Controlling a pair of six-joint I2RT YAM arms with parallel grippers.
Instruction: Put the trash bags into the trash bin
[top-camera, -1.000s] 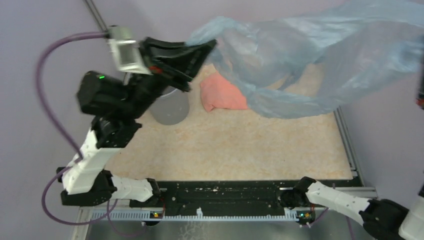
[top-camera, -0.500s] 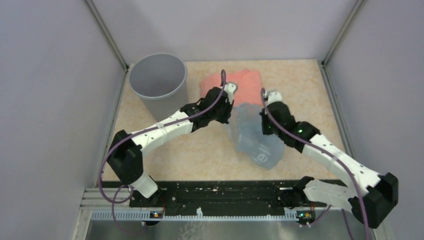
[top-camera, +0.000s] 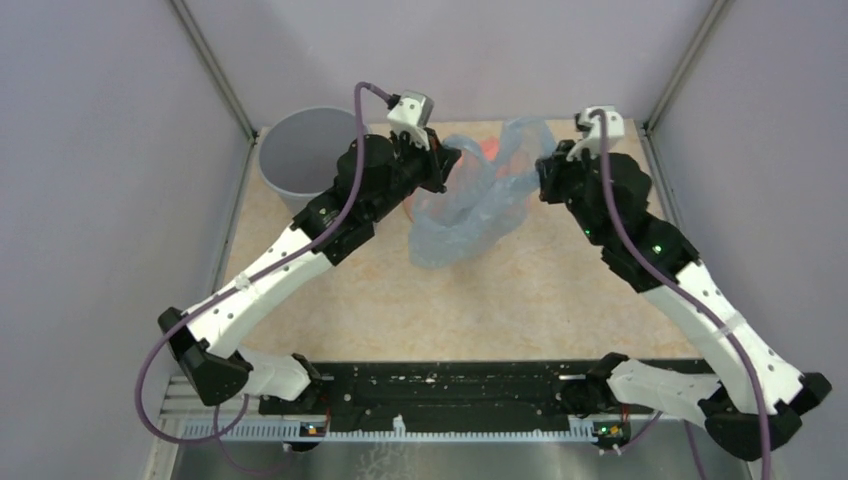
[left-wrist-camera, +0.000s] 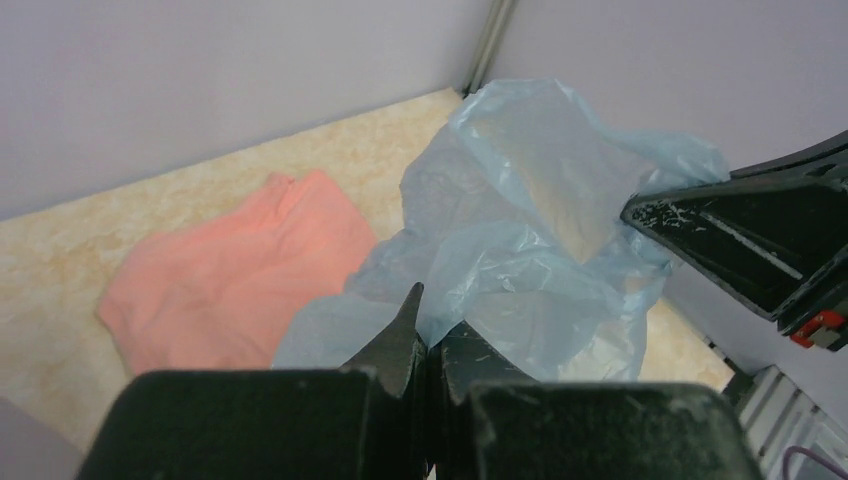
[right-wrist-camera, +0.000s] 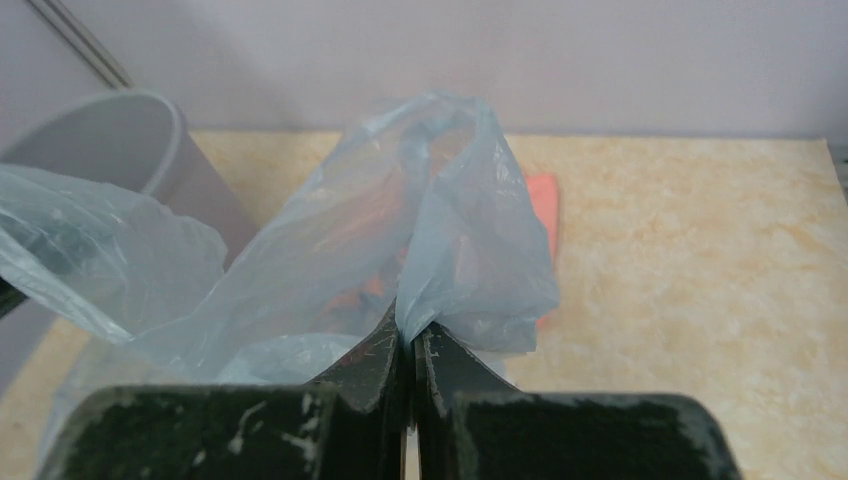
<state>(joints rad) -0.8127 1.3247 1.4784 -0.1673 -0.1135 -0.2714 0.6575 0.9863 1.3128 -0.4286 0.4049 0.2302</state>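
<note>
In the far left corner of the table (top-camera: 520, 300) the grey bin (top-camera: 290, 170) stands upright with its mouth open to the room and none of the bag in it. Just to its right the left arm reaches up and across, and the left gripper (top-camera: 447, 166) has its jaws pressed together on a fold at the bag's left edge; from that wrist you can see the two black fingers (left-wrist-camera: 398, 345) meet with the thin plastic caught between them. The pale-blue bag (top-camera: 465, 215) hangs between the two arms, lifted and stretched into a loose, crumpled sling to the right of the bin and apart from it. Its lower end sags toward the table in front of the left gripper, though I cannot tell whether it touches the surface. Under and behind the bag lies the pink cloth (left-wrist-camera: 240, 280), flat on the table near the back wall and showing partly through the plastic. On the right the other arm comes in from the near right corner, and the right gripper (top-camera: 545, 172) is likewise clamped tight, nipping a gathered ridge of the bag's right edge between its fingertips (right-wrist-camera: 372, 352), with the plastic rising in a tall fold just beyond them.
</note>
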